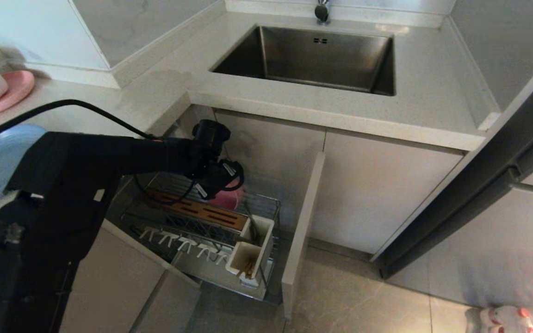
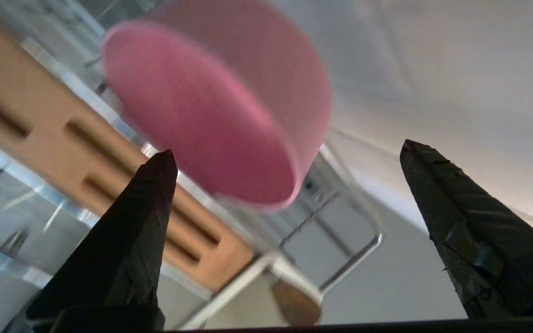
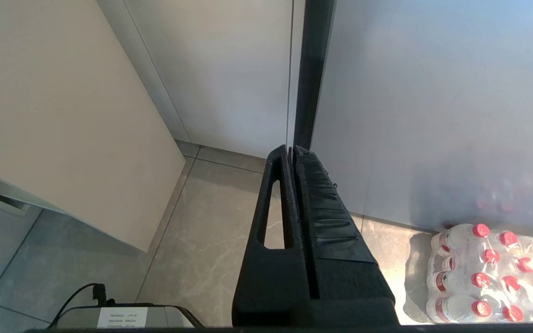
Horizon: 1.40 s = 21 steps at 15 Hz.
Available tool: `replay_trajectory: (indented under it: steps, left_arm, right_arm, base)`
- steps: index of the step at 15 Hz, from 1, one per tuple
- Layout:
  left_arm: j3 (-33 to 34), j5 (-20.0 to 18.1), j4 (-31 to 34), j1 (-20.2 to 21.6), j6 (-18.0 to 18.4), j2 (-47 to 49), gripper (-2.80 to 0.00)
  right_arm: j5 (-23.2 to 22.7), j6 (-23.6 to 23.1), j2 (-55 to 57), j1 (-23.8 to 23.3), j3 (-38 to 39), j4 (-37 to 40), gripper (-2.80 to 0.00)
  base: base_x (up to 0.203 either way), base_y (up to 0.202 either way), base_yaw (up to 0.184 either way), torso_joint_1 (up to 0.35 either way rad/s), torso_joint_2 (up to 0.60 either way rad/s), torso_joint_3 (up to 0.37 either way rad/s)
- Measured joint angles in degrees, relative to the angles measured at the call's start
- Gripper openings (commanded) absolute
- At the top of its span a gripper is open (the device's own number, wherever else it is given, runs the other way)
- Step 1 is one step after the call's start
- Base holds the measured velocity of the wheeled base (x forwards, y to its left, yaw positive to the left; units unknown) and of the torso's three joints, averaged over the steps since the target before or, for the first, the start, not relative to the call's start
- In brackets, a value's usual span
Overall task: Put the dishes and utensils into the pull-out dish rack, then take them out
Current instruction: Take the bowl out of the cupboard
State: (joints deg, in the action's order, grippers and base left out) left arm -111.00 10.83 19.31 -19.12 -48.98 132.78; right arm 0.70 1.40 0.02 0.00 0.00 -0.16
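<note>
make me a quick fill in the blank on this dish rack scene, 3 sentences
1. The left end effector hangs at the pink bowl with its fingers ____.
2. The pink bowl sits in the ____, beside the brown wooden strip.
3. The right end effector, fingers ____, points at the floor near bottled water.

Missing words: open; pull-out dish rack; shut

The bowl (image 2: 211,111) looks matt pink; the rack (image 1: 266,203) is shiny chrome wire with a brown wooden strip (image 1: 197,209). The sink (image 1: 312,58) is brushed metal, the counter (image 1: 424,92) pale speckled stone.
</note>
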Motion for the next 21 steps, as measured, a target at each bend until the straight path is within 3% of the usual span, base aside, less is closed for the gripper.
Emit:
replay_trajectory:
  steps: [8, 21]
  left_arm:
    - [-0.28, -0.09, -3.75, 1.6, 2.84, 2.42, 0.0]
    - [-0.26, -0.91, -7.07, 1.81, 4.14, 4.24, 0.0]
  right_arm:
    - [0.01, 0.0, 0.0, 0.0, 0.0, 0.0, -2.8]
    - [0.01, 0.0, 0.0, 0.0, 0.0, 0.0, -2.8]
  base:
    - [0.0, 0.0, 0.0, 0.0, 0.0, 0.0]
    - [0.0, 0.0, 0.0, 0.0, 0.0, 0.0]
